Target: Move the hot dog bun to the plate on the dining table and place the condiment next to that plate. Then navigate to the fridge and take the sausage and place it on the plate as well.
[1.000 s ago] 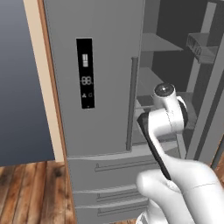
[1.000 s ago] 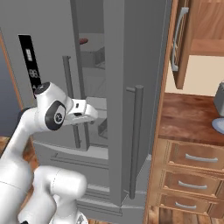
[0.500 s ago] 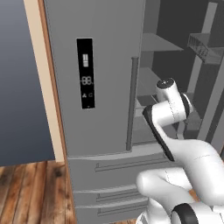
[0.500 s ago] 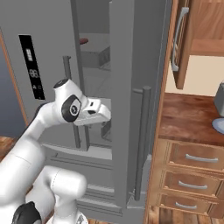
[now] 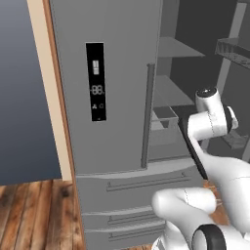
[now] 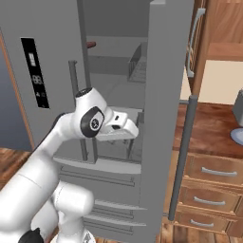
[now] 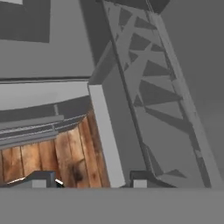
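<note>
The fridge [image 5: 117, 97] is tall and grey, with a black display panel on its closed left door. Its right door [image 6: 166, 95] stands open. On an upper shelf inside lies the sausage [image 6: 90, 45], small and dark red-brown. My gripper [image 6: 136, 133] is at mid height in the opening, well below the sausage and pointing toward the open door. In the hand view my gripper [image 7: 91, 178] is open, its tips moderately apart with nothing between them. Beyond them are the door's pale edge [image 7: 105, 144] and wood floor. The bun, plate, condiment and dining table are out of view.
Grey shelves and a drawer [image 5: 163, 124] fill the fridge interior, and a wire bin [image 5: 234, 49] hangs on the open door. Wooden drawers [image 6: 209, 175] under a dark wood counter [image 6: 213, 128] stand right of the fridge. The fridge's lower drawers [image 5: 127, 195] are shut.
The right fridge door has swung wider open. My hand has shifted right across the opening, and the finger tips have come closer together.
</note>
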Motion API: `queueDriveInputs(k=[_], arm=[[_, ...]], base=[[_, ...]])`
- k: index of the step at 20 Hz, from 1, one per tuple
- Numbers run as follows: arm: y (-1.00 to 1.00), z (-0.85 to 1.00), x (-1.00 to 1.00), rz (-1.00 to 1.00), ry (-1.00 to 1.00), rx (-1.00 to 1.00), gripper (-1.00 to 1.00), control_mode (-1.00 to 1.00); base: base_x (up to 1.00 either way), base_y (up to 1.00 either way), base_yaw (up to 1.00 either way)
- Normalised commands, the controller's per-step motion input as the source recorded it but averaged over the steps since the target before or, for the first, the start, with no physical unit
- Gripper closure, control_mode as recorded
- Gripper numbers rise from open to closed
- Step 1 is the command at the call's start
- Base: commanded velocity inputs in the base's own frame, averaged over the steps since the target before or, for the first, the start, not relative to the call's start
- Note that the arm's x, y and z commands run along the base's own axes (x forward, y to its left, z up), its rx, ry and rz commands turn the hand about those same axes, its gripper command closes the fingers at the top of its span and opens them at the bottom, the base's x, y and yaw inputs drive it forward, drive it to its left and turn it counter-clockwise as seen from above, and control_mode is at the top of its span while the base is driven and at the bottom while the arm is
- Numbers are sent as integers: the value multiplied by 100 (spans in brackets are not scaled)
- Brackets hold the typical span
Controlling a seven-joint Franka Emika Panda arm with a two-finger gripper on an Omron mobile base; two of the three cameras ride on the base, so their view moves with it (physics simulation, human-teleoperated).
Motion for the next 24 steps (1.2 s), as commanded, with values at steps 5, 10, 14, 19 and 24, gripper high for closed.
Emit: queueDriveInputs(k=[5, 10, 14, 19, 24], arm=[[85, 41, -54, 4, -4, 1, -100, -100], [100, 71, -24, 4, 0, 6, -100, -100], [69, 41, -27, 5, -4, 26, -100, -100], [37, 2, -21, 8, -10, 36, -100, -100], [29, 0, 3, 6, -31, 13, -100, -100]], base=[[0, 0, 0], [0, 0, 0], [0, 0, 0], [0, 0, 0], [0, 0, 0]])
